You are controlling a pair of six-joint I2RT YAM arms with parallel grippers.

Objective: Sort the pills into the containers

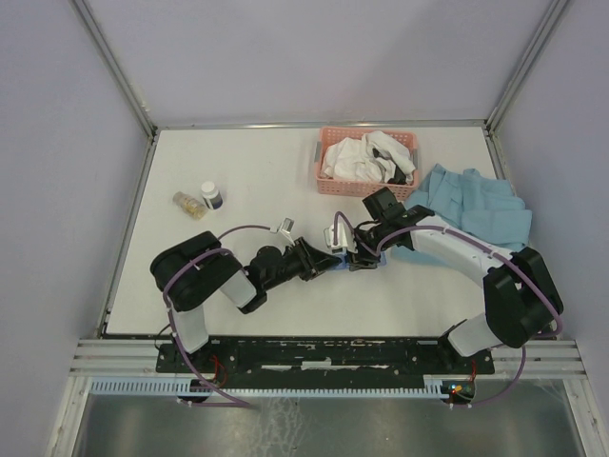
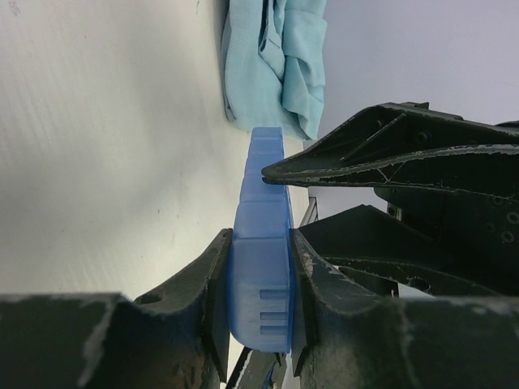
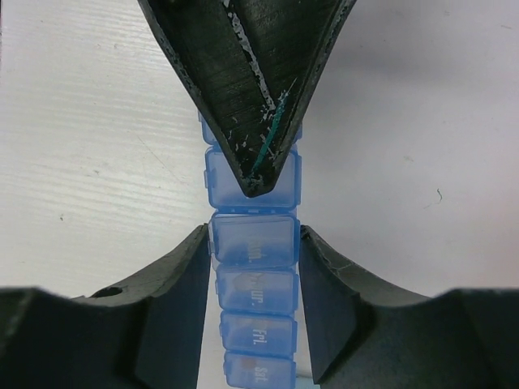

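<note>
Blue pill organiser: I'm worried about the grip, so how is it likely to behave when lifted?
Probably stiff: the blue pill organiser juts straight past the left gripper without sagging. Likely light, being thin translucent plastic. Its smooth sides might slip between the fingers.

Open table (image 1: pixel 247 162) lies far-centre; pink basket (image 1: pixel 343 186) and blue cloth (image 1: pixel 476 209) block the far right, small bottles (image 1: pixel 211 197) the left.
</note>
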